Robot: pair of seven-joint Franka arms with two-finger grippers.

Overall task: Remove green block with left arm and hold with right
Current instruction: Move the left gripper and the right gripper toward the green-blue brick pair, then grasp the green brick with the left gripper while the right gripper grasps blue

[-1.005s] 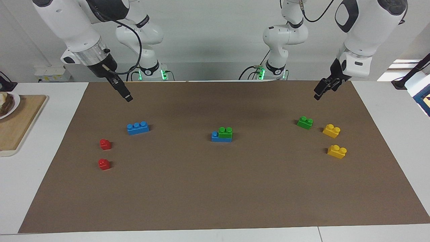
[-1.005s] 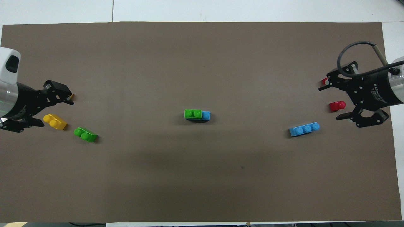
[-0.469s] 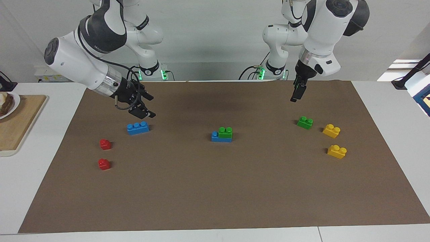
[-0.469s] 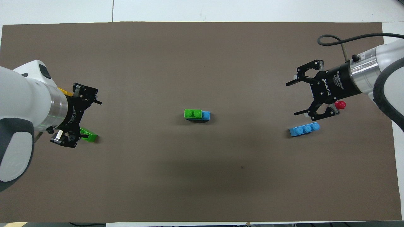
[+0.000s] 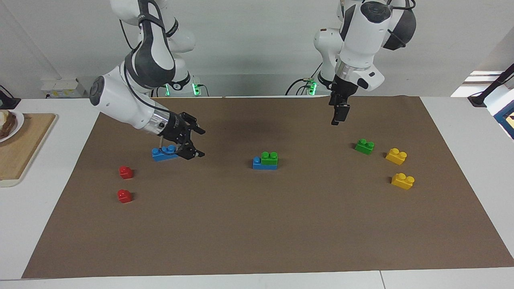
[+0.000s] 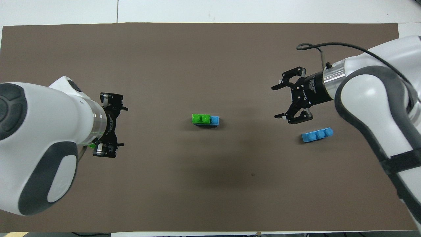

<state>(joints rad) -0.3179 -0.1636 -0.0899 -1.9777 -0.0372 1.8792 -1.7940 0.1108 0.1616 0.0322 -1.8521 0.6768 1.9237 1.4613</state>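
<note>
Facing the robots, we see the green block (image 5: 269, 158) mid-mat, seated on a blue brick (image 5: 259, 163). Right gripper (image 5: 197, 142) hangs spread, empty, beside a loose blue brick (image 5: 162, 153). Left gripper (image 5: 336, 117) hangs over bare mat; we cannot tell its jaws there.

Overhead, we note the green block (image 6: 201, 118) between both grippers. Left gripper (image 6: 120, 126) and right gripper (image 6: 276, 101) both show fingers spread, holding nothing.

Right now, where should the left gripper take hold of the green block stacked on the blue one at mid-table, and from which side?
Probably from straight above, closing on the two long side faces of the green block. It sits studs-up on the blue brick, whose one bare stud adjoins one short end. The left gripper and right gripper both hang clear of the stack.
</note>
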